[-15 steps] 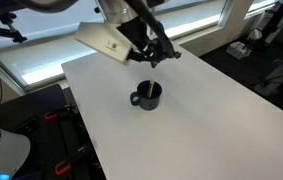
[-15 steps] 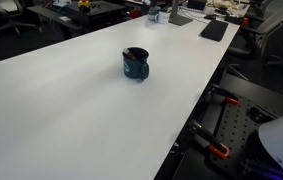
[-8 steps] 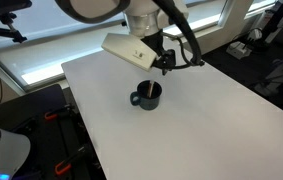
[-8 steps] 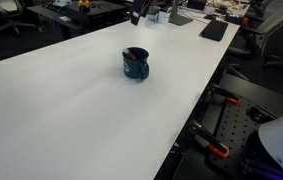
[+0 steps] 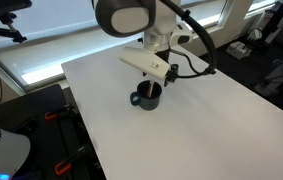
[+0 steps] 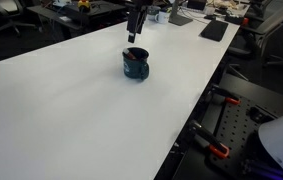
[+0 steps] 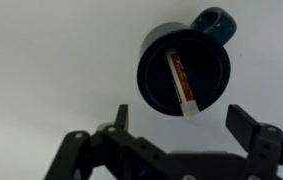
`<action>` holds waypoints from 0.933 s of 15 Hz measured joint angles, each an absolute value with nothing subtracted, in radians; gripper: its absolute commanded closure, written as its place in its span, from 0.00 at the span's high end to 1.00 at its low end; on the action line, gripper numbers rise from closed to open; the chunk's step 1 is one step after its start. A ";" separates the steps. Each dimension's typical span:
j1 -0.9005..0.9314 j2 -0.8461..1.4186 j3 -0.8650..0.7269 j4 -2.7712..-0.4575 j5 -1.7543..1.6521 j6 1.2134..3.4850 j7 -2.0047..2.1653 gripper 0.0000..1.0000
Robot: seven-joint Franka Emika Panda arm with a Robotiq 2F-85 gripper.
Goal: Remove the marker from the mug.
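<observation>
**Over the white table (image 7: 41, 60), the claw (image 7: 178, 124) hangs wide open and empty above the mug that holds the marker.**

In the wrist view, going left to right: one finger (image 7: 121, 118) sits at 8 o'clock of the mug (image 7: 153, 80). The marker (image 7: 183, 82) lies inside, its long axis running from 11 to 5 o'clock, lower end against the wall. The handle (image 7: 213, 20) juts out at 1 o'clock, and the other finger shows at 4 o'clock. The marker lies at 12 o'clock from the claw's centre, and the jaws close along 9-to-3, nearly square across it. The next move likely needs a small shift toward 12, then a straight drop. In both exterior views the claw (image 5: 162, 84) (image 6: 133, 36) hovers close above the mug (image 5: 144, 99) (image 6: 136, 68).
</observation>
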State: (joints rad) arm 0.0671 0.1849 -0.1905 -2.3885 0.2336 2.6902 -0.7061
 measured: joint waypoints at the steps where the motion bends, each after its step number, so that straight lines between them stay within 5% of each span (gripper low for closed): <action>1: 0.031 0.197 -0.159 -2.374 0.216 2.669 -0.706 1.00; 8: -0.072 0.222 -0.066 -2.343 0.103 2.590 -0.704 0.87; 13: -0.076 0.233 -0.058 -2.343 0.042 2.585 -0.702 0.88; 14: -0.076 0.235 -0.054 -2.345 0.037 2.585 -0.702 0.97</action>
State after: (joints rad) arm -0.0760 0.2351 -0.0543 -2.3447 0.0374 2.5853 -0.7024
